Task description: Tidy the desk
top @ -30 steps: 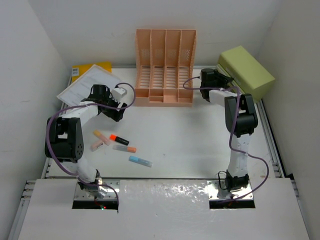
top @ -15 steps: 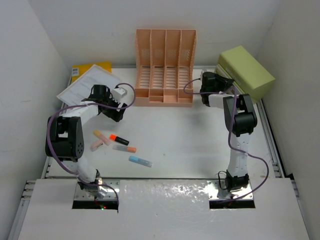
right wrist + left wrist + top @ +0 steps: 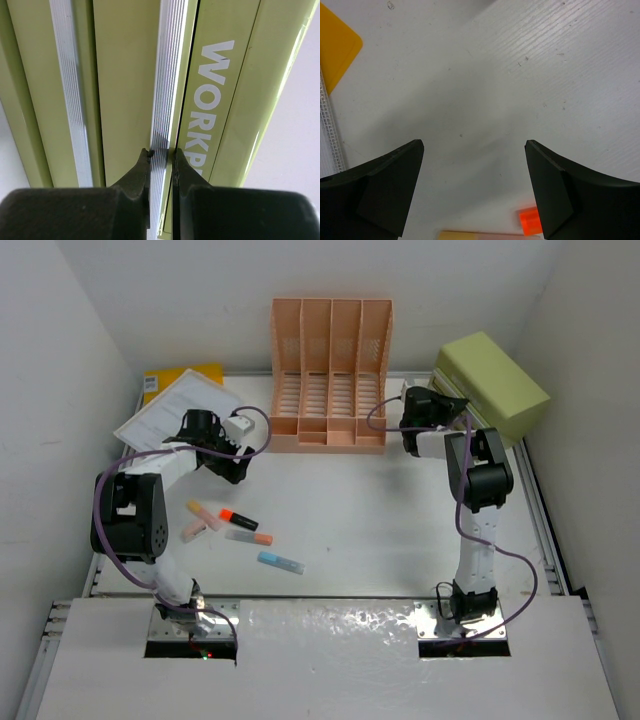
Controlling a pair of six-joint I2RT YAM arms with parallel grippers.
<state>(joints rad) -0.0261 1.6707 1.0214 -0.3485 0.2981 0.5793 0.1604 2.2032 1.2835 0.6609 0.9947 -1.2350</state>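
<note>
The white desk (image 3: 380,510) holds several highlighters: a pink one (image 3: 200,512), an orange and black one (image 3: 238,519), a grey and orange one (image 3: 249,536) and a blue one (image 3: 281,562). My left gripper (image 3: 232,465) is open and empty just above the desk, beyond the highlighters. In the left wrist view (image 3: 474,145) an orange cap (image 3: 530,222) shows by the right finger. My right gripper (image 3: 447,405) is at the front of the lime-green drawer box (image 3: 495,385). In the right wrist view it (image 3: 161,152) is shut on the box's ribbed silver handle (image 3: 167,90).
A peach slotted file rack (image 3: 330,375) stands at the back middle. A printed sheet (image 3: 180,410) lies on a yellow folder (image 3: 185,375) at the back left; the folder's corner shows in the left wrist view (image 3: 335,45). Silver rails edge the desk.
My right gripper has closed on the drawer box's handle. The left arm has not moved.
</note>
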